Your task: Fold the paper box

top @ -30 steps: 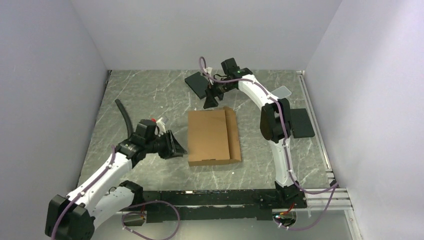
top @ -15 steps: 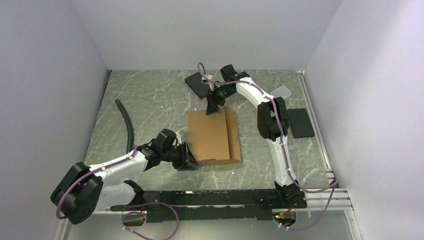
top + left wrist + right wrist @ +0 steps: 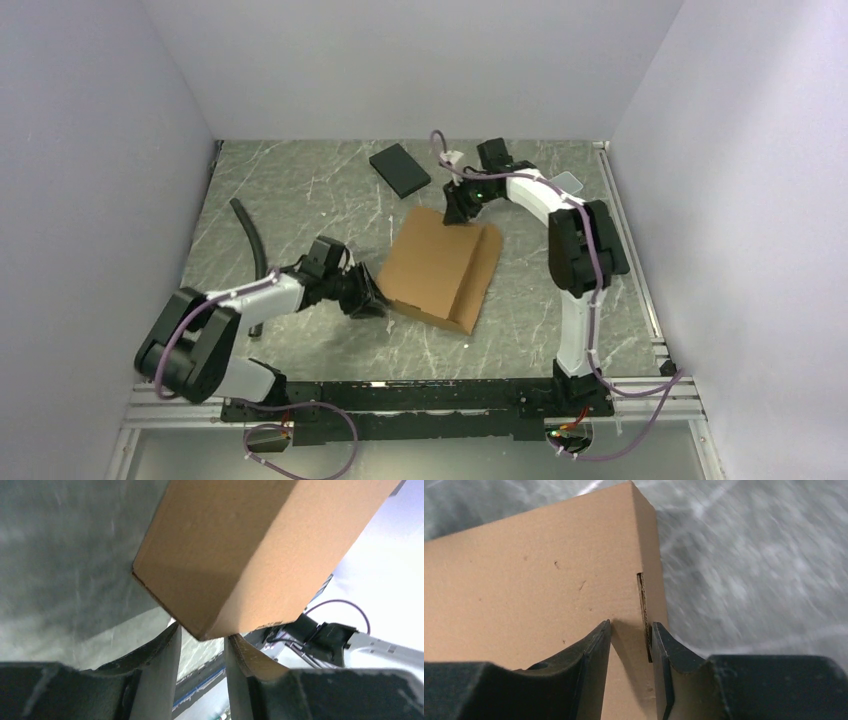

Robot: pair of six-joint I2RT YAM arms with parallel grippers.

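Observation:
The paper box (image 3: 440,268) is a brown cardboard mailer folded into a shallow closed box, lying askew at mid-table. My left gripper (image 3: 368,300) is at its near left corner. In the left wrist view the jaws (image 3: 202,635) stand a little apart with the box corner (image 3: 240,545) at their tips and nothing between the pads. My right gripper (image 3: 460,213) is at the far edge of the box. In the right wrist view its fingers (image 3: 630,630) close over the box's edge (image 3: 534,575), beside a slit in the side wall.
A flat black slab (image 3: 399,170) lies at the back, left of the right gripper. A black hose (image 3: 250,235) lies at the left. A translucent container (image 3: 566,182) peeks from behind the right arm. Grey walls enclose three sides of the table.
The box has turned clockwise and shifted right with the right gripper on its far edge. The left gripper swung down to the box's near left corner and followed it.

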